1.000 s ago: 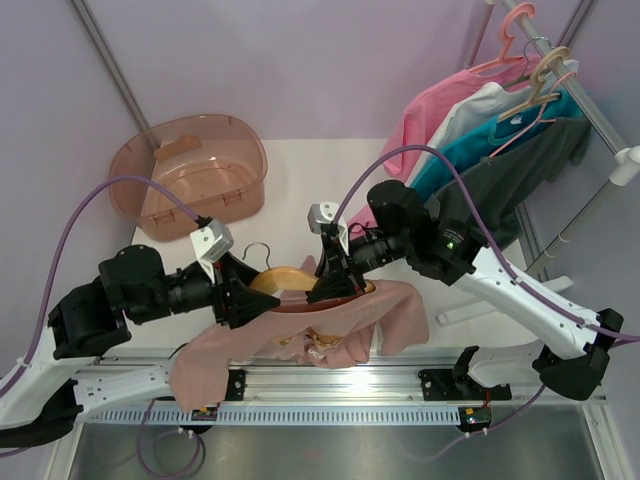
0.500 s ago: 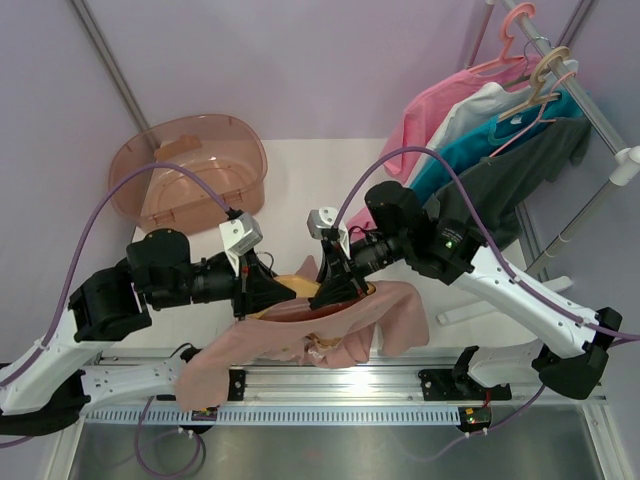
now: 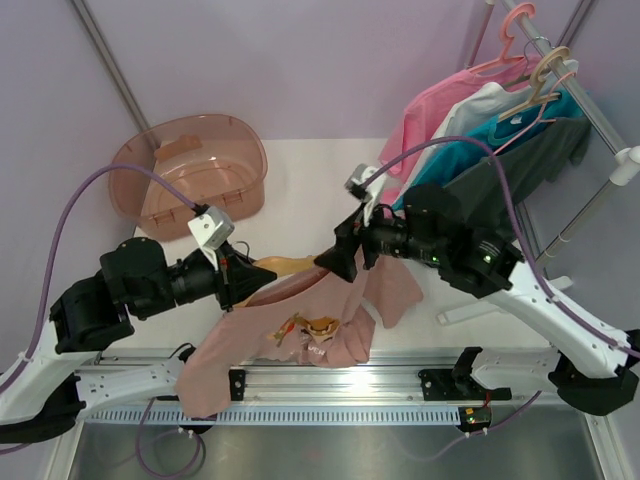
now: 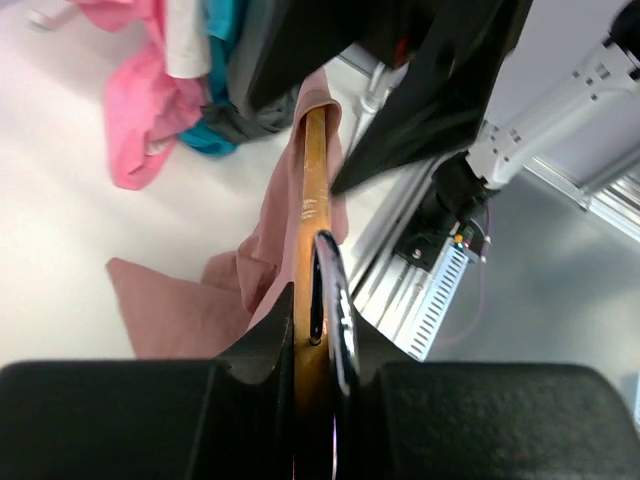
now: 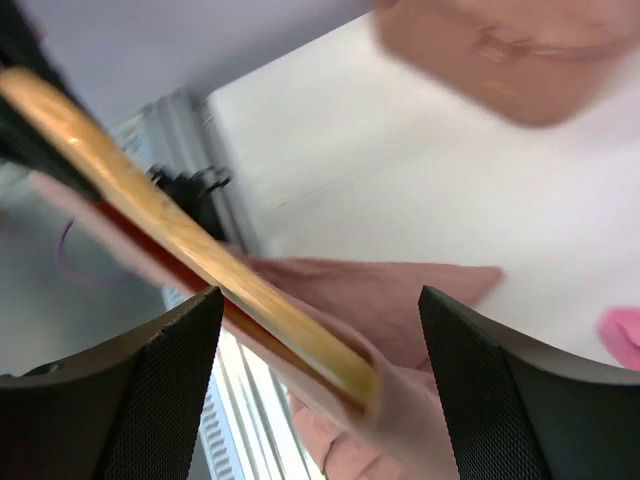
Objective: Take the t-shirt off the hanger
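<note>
We judge the job roughly half done: the left fingers [image 4: 262,345] clamp the wooden hanger [image 3: 272,266] mid-frame, its left end bare, while the t-shirt [image 3: 290,335] drapes its right end between the spread, empty right fingers [image 5: 150,400].

Wooden hanger [image 5: 180,235] and t-shirt [image 5: 400,292] between wide-spread claw [image 5: 320,300]

The white table [image 3: 300,165] carries a translucent brownish-pink plastic tub [image 3: 190,175] at its far left corner, and a short white bar [image 3: 468,312] lies flat near its right edge. By the rack, the hem of a bright pink garment [image 4: 135,120] is bunched on the tabletop, and a fold of the mauve t-shirt [image 4: 170,305] seems to rest on it as well.
</note>
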Controlling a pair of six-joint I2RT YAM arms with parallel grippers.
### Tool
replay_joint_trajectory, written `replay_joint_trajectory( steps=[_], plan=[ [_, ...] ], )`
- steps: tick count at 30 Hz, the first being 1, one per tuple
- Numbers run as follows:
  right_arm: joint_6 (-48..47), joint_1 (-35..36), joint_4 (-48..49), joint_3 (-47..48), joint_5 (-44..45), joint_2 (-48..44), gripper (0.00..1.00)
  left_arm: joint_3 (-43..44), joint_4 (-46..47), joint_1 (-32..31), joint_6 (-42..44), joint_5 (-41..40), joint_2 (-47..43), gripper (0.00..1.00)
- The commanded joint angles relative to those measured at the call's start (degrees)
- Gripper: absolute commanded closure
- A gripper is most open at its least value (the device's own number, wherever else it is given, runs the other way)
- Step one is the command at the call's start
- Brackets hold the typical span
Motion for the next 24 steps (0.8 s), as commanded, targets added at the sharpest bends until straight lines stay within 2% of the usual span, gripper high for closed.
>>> replay_joint_trajectory(
  steps=[1, 8, 14, 24],
  plan=[
    [11.13, -0.14, 5.55, -0.82, 27.14, -6.15, 0.14, 0.05, 4.51, -0.03, -0.97, -5.18, -1.8, 1.0],
    [15.53, -0.14, 5.46, -3.02, 33.24, -4.76, 0.17, -0.92, 5.56, -0.03, -0.8, -8.61, -2.33, 1.0],
    [17.56, -0.23, 7.31, -3.55, 34.47, -2.21, 0.24, -1.71, 6.26, -0.03, -0.97, -10.46, -2.24, 1.0],
    [17.3, -0.14, 10.3, -6.54, 30.96, -1.76, 0.28, -2.32, 6.18, -0.03, -0.62, -12.22, -2.16, 1.0]
  ],
)
